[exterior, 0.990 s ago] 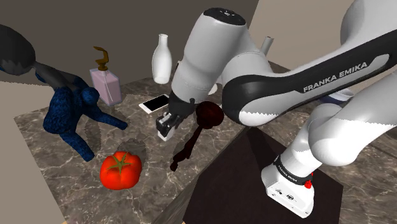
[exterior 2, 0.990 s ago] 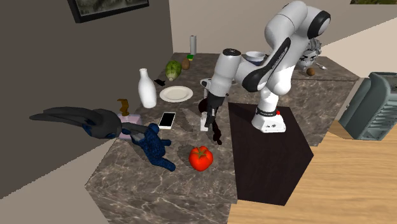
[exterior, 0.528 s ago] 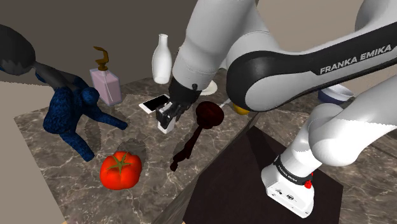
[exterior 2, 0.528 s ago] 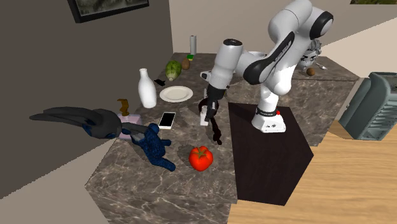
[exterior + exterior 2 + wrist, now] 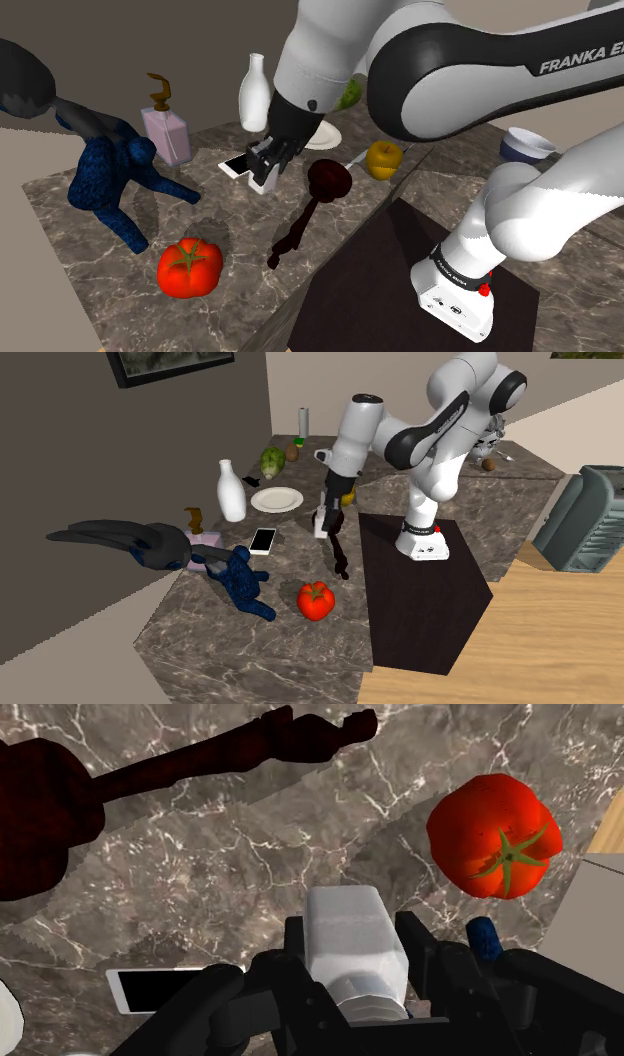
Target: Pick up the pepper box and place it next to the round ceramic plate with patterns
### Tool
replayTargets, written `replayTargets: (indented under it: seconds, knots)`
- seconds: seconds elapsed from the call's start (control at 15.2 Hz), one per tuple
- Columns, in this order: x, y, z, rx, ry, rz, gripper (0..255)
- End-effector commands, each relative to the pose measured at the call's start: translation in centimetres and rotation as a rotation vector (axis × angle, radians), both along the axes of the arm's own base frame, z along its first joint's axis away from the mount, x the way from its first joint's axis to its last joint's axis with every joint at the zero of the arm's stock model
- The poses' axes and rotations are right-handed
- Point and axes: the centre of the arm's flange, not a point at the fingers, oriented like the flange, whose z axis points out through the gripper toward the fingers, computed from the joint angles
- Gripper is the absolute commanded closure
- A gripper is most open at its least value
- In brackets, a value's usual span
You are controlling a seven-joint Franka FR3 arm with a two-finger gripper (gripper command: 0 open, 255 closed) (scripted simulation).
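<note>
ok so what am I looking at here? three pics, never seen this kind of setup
It is a simulator's render of one white robot arm mounted on a dark box-shaped stand beside a marble counter. Two pictures come from fixed cameras. The shoulder view looks down from beside the stand, and the second exterior view looks from farther off. The third camera sits on the hand and looks along its black claw.

The claw is shut on a small white pepper box, held above the counter. On the counter are a red tomato, a phone, a dark red ladle, a blue figure, a soap dispenser, a white bottle and a white plate.
</note>
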Motion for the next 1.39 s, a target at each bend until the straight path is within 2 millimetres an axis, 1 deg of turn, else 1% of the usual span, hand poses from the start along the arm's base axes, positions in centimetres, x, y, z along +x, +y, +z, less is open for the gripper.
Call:
replayTargets:
  seconds: [0.0,1.32]
  knots:
    - [-0.1,0.0,0.8,0.000,0.000,0.000,255]
    - [19.3,-17.8,0.8,0.000,0.000,0.000,255]
